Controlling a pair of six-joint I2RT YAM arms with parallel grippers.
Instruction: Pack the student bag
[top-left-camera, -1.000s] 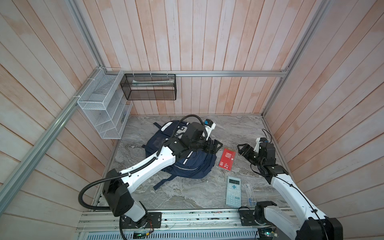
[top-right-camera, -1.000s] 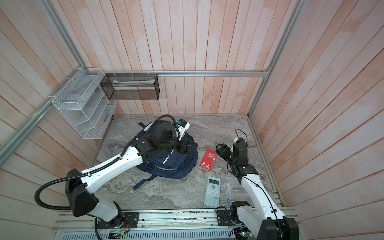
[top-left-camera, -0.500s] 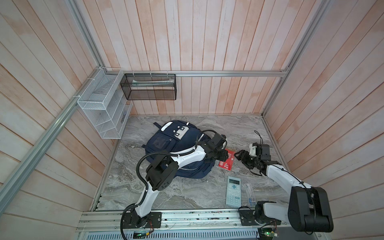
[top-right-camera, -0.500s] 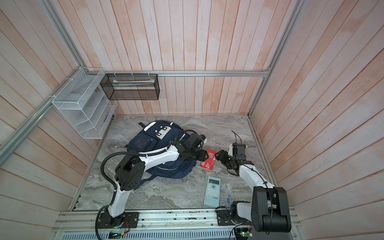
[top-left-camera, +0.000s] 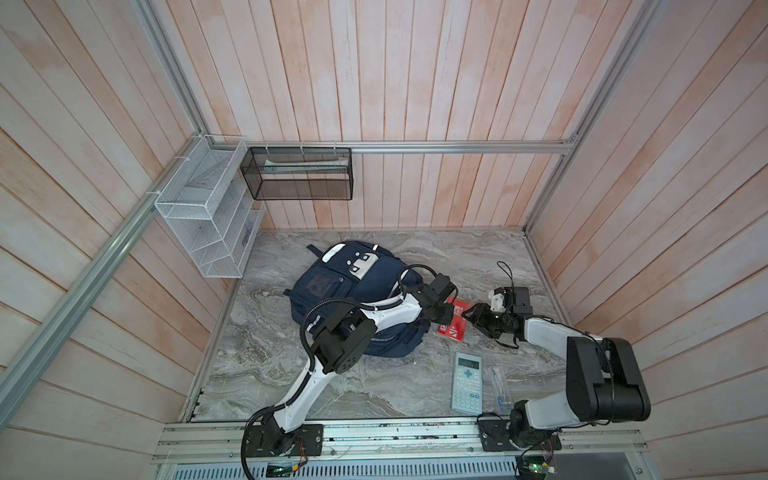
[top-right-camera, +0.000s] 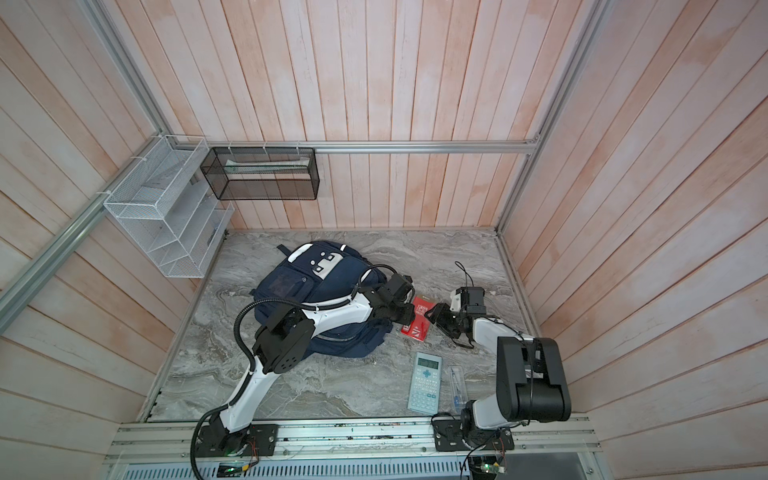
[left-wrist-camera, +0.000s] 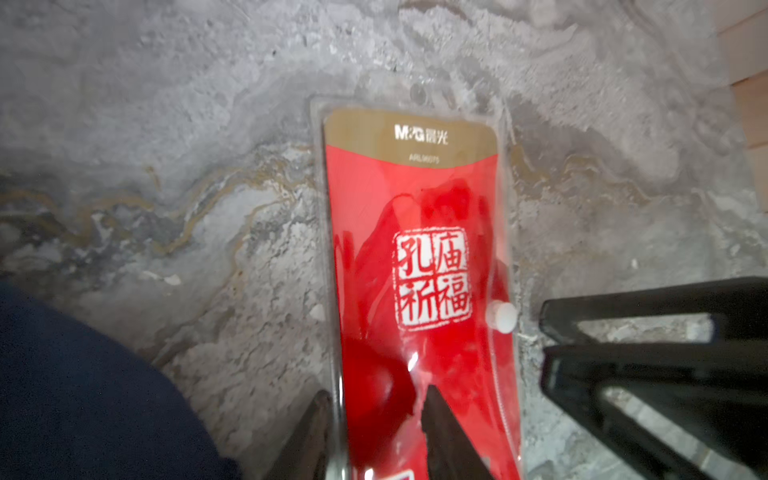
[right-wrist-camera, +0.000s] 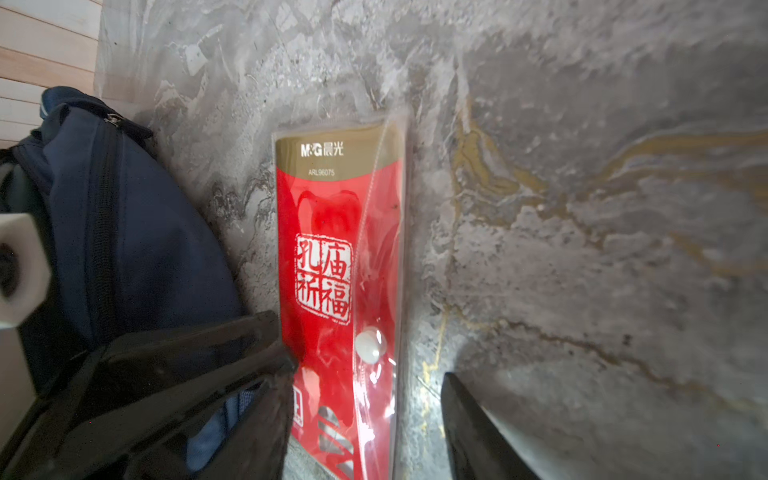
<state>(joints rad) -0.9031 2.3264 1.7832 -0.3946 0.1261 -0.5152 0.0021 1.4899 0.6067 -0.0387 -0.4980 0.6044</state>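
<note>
The navy student bag (top-left-camera: 332, 286), white-striped with a white buckled flap, lies at the bench's (top-left-camera: 270, 353) ten o'clock. The right gripper's (top-left-camera: 470, 316) jaws stand apart astride a red packet (top-left-camera: 456, 329). The left gripper's (top-left-camera: 448, 319) jaws do not clamp it.

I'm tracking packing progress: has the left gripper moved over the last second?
Yes. The left gripper came down beside the student bag, and now sits at the near edge of the red packet, closer to the calculator.

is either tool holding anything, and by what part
Nothing is clamped yet: the left tool straddles the red pouch at one long edge; the right tool stands open beside it.
</note>
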